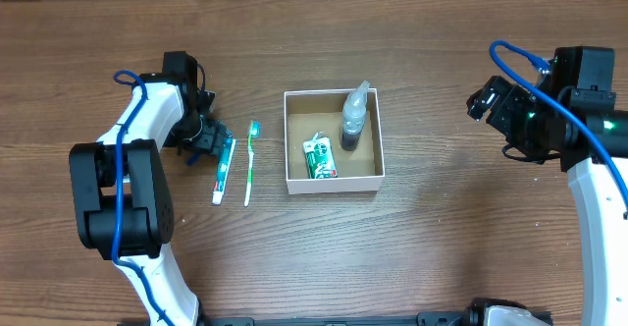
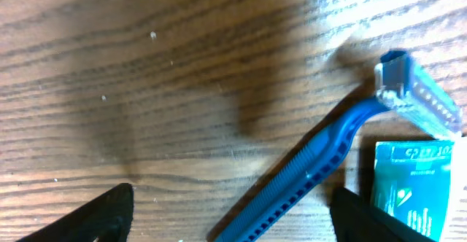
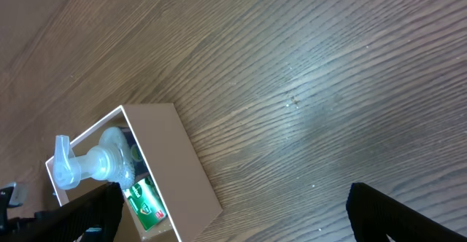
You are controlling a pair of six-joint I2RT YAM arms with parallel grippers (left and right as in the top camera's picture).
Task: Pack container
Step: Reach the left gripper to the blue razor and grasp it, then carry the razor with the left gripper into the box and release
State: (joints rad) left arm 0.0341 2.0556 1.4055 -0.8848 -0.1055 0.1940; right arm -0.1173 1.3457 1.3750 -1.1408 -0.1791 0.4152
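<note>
My left gripper (image 2: 232, 198) is spread wide, with its two dark fingers (image 2: 102, 216) at the bottom corners of my wrist view. It is low over the table (image 1: 442, 247), well to the left of the box (image 1: 334, 185). A blue razor (image 2: 314, 162) lies on the wood there. Its handle runs down into the gap between my fingers, and its pale head points away from me. I cannot tell whether either finger touches it. A teal packet (image 2: 412, 187) with small print lies just beside the razor's head, and part of it is cut off by the frame edge. From overhead, a green and white toothbrush (image 1: 250, 164) lies flat between the razor and the box. It is near the box's left wall without touching it, and it lies roughly parallel to that wall. The box sits open-topped at the middle of the table, its walls white and its floor brown. Inside it, a clear pump bottle (image 1: 354, 118) with a dark lower half is in the far right part, its nozzle over the far wall. A green tube (image 1: 319, 157) lies flat in the near half, left of centre. My right gripper (image 3: 233, 198) is also wide open and holds nothing, and its fingers (image 3: 394, 216) frame bare wood and part of the box's side. It hangs well to the right of the box and clear of it. My right wrist view shows the box, bottle and tube at its lower left.
</note>
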